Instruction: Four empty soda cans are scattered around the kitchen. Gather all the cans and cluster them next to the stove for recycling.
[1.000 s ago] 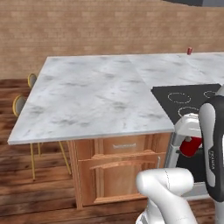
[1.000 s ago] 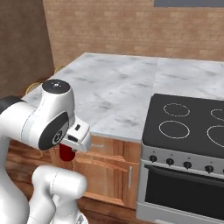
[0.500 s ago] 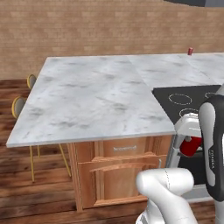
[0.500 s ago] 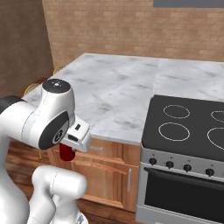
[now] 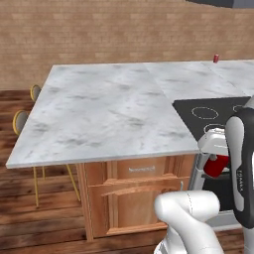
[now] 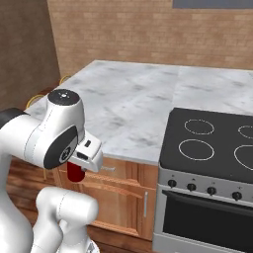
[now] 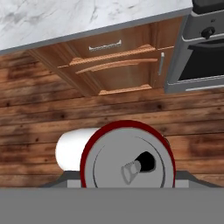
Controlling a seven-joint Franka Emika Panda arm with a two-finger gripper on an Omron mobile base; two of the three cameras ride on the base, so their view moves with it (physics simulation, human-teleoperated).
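Red can in my grip, off the front edge of the surface

From largest down, I see the marble surface (image 5: 114, 114), the stove (image 6: 212, 148) at its right edge, then my fingers (image 7: 127, 183) closed on a red soda can (image 7: 127, 159) above the wood floor, long axis along the hand, top end facing the camera; a second red can (image 5: 216, 58) stands upright at the surface's far edge.

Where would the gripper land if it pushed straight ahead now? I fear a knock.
Probably on the wood floor; the held red can would touch first. Depth is unclear.
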